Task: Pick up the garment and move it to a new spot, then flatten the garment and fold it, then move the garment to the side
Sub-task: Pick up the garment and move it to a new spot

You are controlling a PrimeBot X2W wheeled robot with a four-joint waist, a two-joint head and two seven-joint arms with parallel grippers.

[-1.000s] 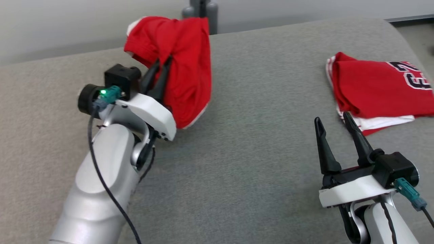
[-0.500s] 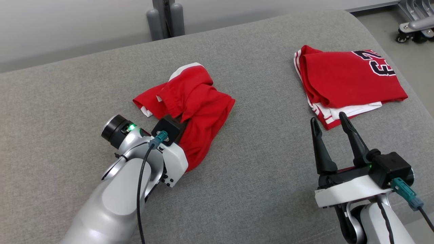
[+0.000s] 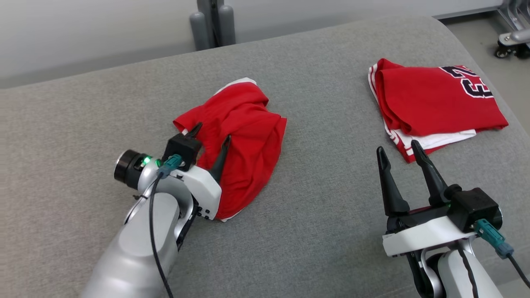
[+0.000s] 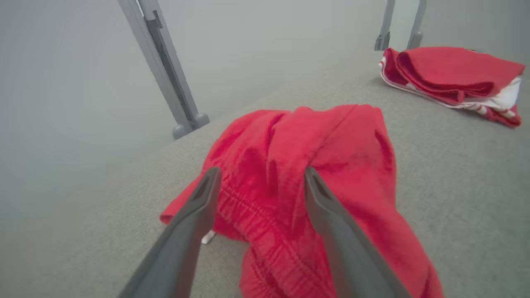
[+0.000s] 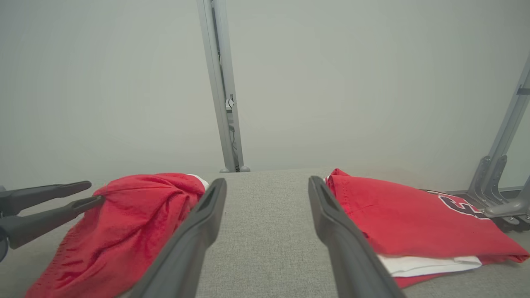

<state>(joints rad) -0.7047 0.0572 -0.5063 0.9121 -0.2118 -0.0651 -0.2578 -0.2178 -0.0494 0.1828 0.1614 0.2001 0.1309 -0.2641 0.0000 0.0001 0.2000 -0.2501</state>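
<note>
**Red garment lies in a heap, both grippers open**

A crumpled red garment [image 3: 248, 136] lies heaped on the grey padded surface [image 3: 323, 207], left of centre. Bare grey cloth stretches to its right, as far as a folded red jersey [image 3: 434, 99] that sits well apart near the rounded right edge. More open room runs along the near side and off to the far left. A grey post [image 3: 213, 20] stands beyond the far edge.

The left gripper [image 3: 213, 130] is at the heap's near-left side, fingers spread over the gathered waistband and pinching nothing. The right gripper [image 3: 396, 146] is held just on the near side of the jersey, jaws likewise spread and empty. The garment shows deep folds, with white trim at its far edge and near hem.
</note>
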